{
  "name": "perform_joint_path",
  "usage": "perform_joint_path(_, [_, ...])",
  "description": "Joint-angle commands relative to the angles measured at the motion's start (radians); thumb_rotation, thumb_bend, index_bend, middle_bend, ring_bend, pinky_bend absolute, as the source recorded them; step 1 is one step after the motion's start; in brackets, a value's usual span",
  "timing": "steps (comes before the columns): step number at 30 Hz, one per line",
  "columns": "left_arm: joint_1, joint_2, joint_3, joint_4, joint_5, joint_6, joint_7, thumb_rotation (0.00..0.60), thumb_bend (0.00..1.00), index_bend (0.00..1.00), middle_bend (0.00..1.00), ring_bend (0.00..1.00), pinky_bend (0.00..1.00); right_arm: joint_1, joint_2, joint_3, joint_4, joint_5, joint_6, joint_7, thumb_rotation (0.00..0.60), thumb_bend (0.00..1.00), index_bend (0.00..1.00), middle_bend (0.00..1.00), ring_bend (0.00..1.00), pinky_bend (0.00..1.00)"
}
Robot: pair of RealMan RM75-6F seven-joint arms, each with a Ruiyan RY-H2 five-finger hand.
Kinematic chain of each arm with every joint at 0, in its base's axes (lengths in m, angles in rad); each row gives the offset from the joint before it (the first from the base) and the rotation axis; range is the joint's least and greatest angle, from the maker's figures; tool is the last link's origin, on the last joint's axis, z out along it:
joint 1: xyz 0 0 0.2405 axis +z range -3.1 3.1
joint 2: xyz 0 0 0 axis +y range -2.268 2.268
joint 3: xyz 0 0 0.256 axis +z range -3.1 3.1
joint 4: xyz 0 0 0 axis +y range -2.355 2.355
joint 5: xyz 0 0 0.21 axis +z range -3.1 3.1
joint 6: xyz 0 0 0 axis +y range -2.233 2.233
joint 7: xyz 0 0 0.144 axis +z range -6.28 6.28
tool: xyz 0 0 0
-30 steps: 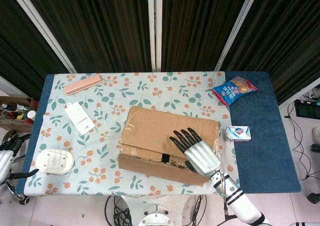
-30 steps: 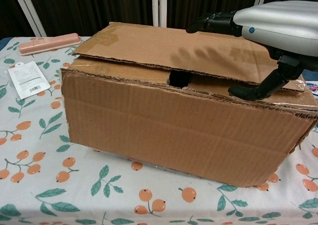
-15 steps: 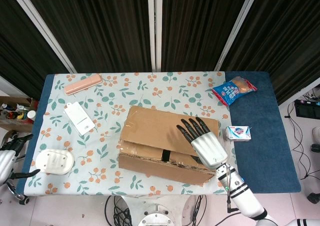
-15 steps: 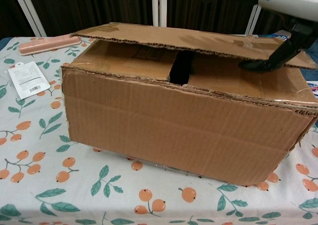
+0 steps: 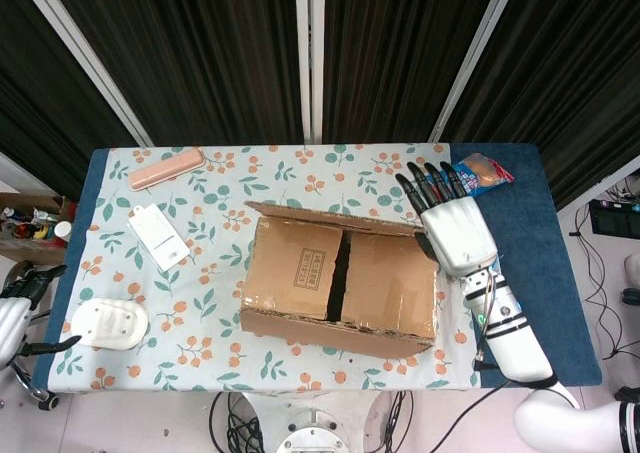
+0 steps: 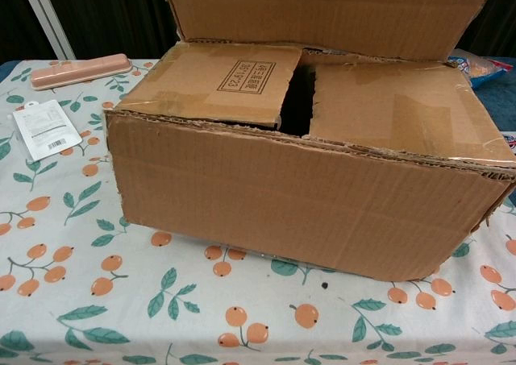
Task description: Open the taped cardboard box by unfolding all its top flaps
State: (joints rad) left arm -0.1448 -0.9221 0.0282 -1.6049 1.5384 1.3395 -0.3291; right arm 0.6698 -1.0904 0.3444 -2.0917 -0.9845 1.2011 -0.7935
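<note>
The cardboard box (image 5: 300, 273) sits mid-table on the flowered cloth, its front face (image 6: 306, 200) filling the chest view. Its far long flap (image 6: 322, 14) stands upright, seen edge-on from above (image 5: 330, 218). Two inner flaps lie flat: the left one (image 5: 295, 265) carries a printed stamp, and a dark gap (image 5: 340, 271) separates it from the right one (image 5: 392, 283). My right hand (image 5: 455, 228) hovers at the box's far right corner beside the raised flap's end, fingers (image 5: 430, 185) stretched out and holding nothing. It is hidden in the chest view. My left hand (image 5: 18, 318) hangs off the table's left edge, empty, fingers apart.
A pink case (image 5: 165, 168) lies at the far left. Below it are a white carded packet (image 5: 157, 235) and a white soap dish (image 5: 108, 323). A blue snack bag (image 5: 475, 173) peeks out behind my right hand. Blue table surface (image 5: 545, 273) borders the cloth at right.
The far long flap went from lying flat on the box to standing upright as my right hand rose and moved back to the far right corner. The inner flaps are now exposed.
</note>
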Motion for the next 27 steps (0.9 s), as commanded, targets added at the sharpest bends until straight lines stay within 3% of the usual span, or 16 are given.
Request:
perform_joint_path(1, [0.000, 0.002, -0.002, -0.002, 0.000, 0.003, 0.000, 0.523, 0.03, 0.09, 0.15, 0.12, 0.18, 0.054, 0.013, 0.051, 0.101, 0.071, -0.023, 0.028, 0.600, 0.32, 0.00, 0.00, 0.00, 0.00])
perform_joint_path(7, [0.004, 0.017, -0.003, -0.013, 0.001, 0.015, 0.005, 0.522, 0.03, 0.09, 0.15, 0.12, 0.18, 0.088, -0.018, 0.065, 0.260, 0.140, -0.054, 0.103, 0.600, 0.37, 0.00, 0.00, 0.00, 0.00])
perform_joint_path(12, [0.003, 0.019, -0.008, -0.015, -0.012, 0.010, 0.001, 0.525, 0.03, 0.09, 0.15, 0.12, 0.18, 0.066, -0.011, 0.046, 0.267, 0.022, -0.088, 0.268, 0.600, 0.37, 0.00, 0.00, 0.00, 0.00])
perform_joint_path(13, [0.001, 0.019, -0.009, -0.015, -0.014, 0.008, 0.001, 0.523, 0.03, 0.09, 0.15, 0.12, 0.18, 0.058, -0.007, 0.043, 0.258, -0.015, -0.097, 0.318, 0.600, 0.40, 0.00, 0.00, 0.00, 0.00])
perform_joint_path(15, [-0.002, 0.017, -0.011, -0.016, -0.016, 0.003, 0.004, 0.525, 0.03, 0.09, 0.15, 0.12, 0.18, 0.040, 0.008, 0.035, 0.220, -0.089, -0.123, 0.434, 0.600, 0.55, 0.00, 0.02, 0.00, 0.00])
perform_joint_path(16, [-0.003, 0.016, -0.011, -0.017, -0.016, 0.000, 0.006, 0.525, 0.03, 0.09, 0.15, 0.12, 0.18, 0.035, 0.019, 0.031, 0.200, -0.121, -0.141, 0.484, 0.600, 0.68, 0.00, 0.05, 0.00, 0.00])
perform_joint_path(18, [-0.006, 0.013, -0.011, -0.020, -0.019, -0.007, 0.013, 0.524, 0.04, 0.09, 0.15, 0.12, 0.18, 0.025, 0.050, 0.014, 0.165, -0.201, -0.179, 0.570, 0.600, 0.78, 0.04, 0.09, 0.00, 0.00])
perform_joint_path(21, [-0.008, 0.010, -0.012, -0.024, -0.020, -0.010, 0.019, 0.526, 0.05, 0.09, 0.15, 0.12, 0.18, 0.028, 0.096, -0.027, 0.133, -0.284, -0.248, 0.622, 0.600, 0.85, 0.12, 0.13, 0.00, 0.00])
perform_joint_path(27, [-0.009, 0.009, -0.014, -0.029, -0.025, -0.012, 0.023, 0.524, 0.05, 0.09, 0.15, 0.12, 0.18, 0.063, 0.143, -0.094, 0.116, -0.387, -0.387, 0.683, 0.600, 0.99, 0.40, 0.30, 0.00, 0.00])
